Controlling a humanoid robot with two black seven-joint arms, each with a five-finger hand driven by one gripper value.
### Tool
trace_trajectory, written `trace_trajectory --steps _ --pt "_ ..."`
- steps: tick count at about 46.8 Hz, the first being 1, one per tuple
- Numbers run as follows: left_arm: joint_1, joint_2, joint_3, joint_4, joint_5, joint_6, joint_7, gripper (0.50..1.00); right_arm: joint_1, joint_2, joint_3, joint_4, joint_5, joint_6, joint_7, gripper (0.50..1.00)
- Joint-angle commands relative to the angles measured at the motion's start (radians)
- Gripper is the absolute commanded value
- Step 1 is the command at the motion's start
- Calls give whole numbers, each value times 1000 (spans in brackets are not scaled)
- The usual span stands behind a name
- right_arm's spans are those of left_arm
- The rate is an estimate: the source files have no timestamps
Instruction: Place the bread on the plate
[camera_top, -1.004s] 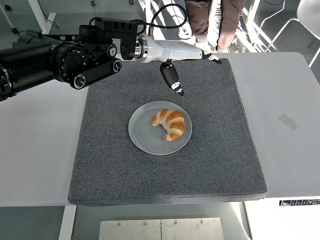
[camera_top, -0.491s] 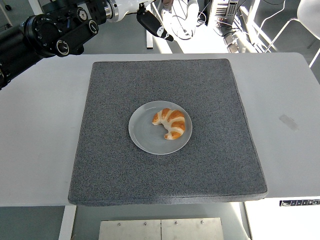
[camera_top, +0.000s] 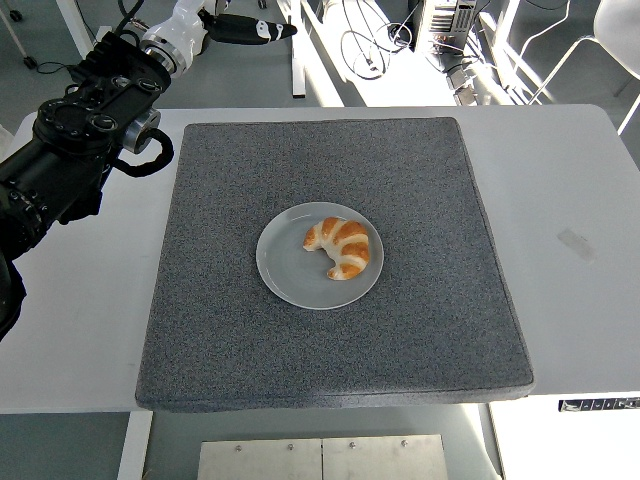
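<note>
Wide white table (camera_top: 580, 180), carrying a large square mat of dark grey speckled foam (camera_top: 420, 330) that covers most of its middle. From the left edge, black jointed left arm (camera_top: 70, 150) raised over the table's far left corner, its white-and-black left hand (camera_top: 225, 25) up beyond the far edge with fingers stretched out flat, holding nothing and well apart from the plate. At the mat's centre, round pale grey plate (camera_top: 285, 275), and lying on its right half the golden-brown curved croissant (camera_top: 340, 247), tips pointing left and down.
</note>
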Motion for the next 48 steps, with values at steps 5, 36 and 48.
trace_trajectory --steps 5,36,48 --pt "63 0 -82 0 -95 -1 71 978 1 0 -1 -4 0 -1 0 1000" --pt "149 0 -473 -2 -356 7 335 980 4 0 8 -2 0 -1 0 1000" --pt "146 0 -469 -3 -359 8 334 980 6 0 11 -2 0 -3 0 1000"
